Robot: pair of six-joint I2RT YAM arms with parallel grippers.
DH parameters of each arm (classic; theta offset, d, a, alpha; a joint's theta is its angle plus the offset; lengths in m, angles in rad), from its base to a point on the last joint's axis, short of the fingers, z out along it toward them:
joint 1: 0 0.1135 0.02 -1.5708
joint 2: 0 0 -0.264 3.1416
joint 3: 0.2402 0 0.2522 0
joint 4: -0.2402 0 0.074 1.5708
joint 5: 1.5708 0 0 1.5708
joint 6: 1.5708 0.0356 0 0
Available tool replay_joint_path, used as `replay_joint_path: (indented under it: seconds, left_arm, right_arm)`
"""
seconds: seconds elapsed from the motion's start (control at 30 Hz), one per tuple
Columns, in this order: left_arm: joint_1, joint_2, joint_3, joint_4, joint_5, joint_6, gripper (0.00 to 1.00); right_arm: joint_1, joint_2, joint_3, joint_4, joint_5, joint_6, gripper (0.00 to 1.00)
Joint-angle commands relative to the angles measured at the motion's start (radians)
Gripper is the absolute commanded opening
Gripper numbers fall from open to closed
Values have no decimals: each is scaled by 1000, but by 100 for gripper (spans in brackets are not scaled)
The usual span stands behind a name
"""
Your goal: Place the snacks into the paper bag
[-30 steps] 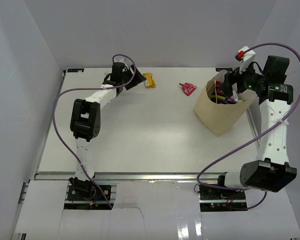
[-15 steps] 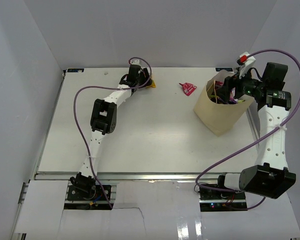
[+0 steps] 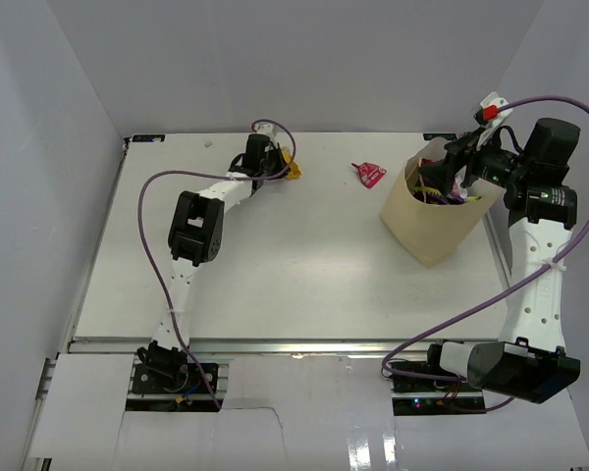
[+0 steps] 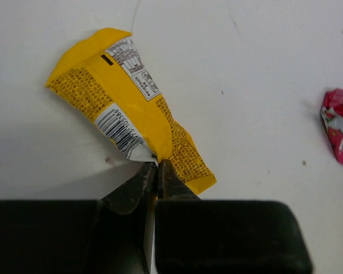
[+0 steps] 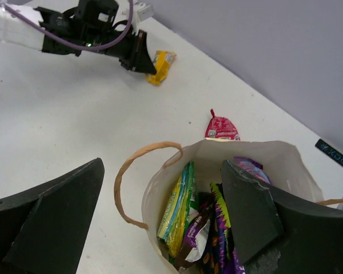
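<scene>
A small yellow wrapper [image 4: 126, 103] lies on the white table at the back left. My left gripper [image 4: 158, 165] is shut, its tips pinching the wrapper's near edge; the top view shows this gripper [image 3: 273, 163] beside the yellow wrapper [image 3: 292, 163]. The tan paper bag [image 3: 434, 224] stands at the back right with my right gripper [image 3: 458, 163] open above its mouth. Inside the bag [image 5: 243, 153] are a green-yellow bag [image 5: 180, 208], a brown packet [image 5: 197, 235] and a dark blue-purple bag [image 5: 220, 242]. A pink-red wrapper [image 3: 369, 173] lies on the table left of the bag.
The bag's loop handle [image 5: 123, 182] hangs out toward the table's middle. White walls close in the table on the left, back and right. Purple cables arc off both arms.
My left arm reached right to the yellow wrapper and its jaws closed on the wrapper's edge. The right gripper stayed open over the bag, shifting only slightly.
</scene>
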Motion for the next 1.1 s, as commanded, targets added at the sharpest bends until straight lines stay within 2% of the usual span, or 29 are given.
replay_joint_path:
  seconds: [0.0, 0.13, 0.2, 0.33, 0.37, 0.4, 0.5, 0.6, 0.73, 0.87, 0.93, 1.03, 1.07]
  left_arm:
    - [8, -204, -165, 151, 117, 30, 3]
    - [7, -425, -369, 237, 243, -14, 0]
    - [4, -503, -527, 323, 325, -41, 0]
    - [-21, -704, -756, 419, 434, -71, 0]
    - [-39, -782, -797, 447, 451, -74, 0]
    - [-48, -821, -866, 453, 464, -76, 0]
    - [-84, -974, -987, 472, 476, -84, 0]
    - [-116, -1110, -1066, 487, 464, -94, 0]
    - [-176, -1229, -1167, 489, 439, -111, 0]
    - [-214, -1312, -1224, 490, 399, -136, 0]
    - [-231, -1353, -1247, 489, 375, -144, 0]
    - [-237, -1387, -1271, 489, 358, -147, 0]
    - [-239, -1405, -1284, 489, 350, -153, 0]
  right_arm:
    - [-3, -5, 66, 131, 11, 84, 88]
    - [0, 21, 89, 203, 3, 210, 87]
    - [30, 27, 92, 246, -27, 325, 85]
    - [214, 81, 123, 207, 17, 376, 84]
    - [303, 89, 100, 196, 30, 390, 83]
    - [337, 93, 73, 211, 42, 467, 82]
    - [447, 110, -22, 231, 236, 590, 82]
    - [523, 126, -95, 240, 327, 684, 86]
    - [569, 175, -158, 320, 219, 862, 85]
    - [616, 219, -161, 369, 202, 940, 81]
    - [641, 239, -161, 391, 191, 983, 77]
    - [662, 260, -179, 458, 144, 1040, 65]
    - [669, 262, -185, 476, 130, 1067, 58]
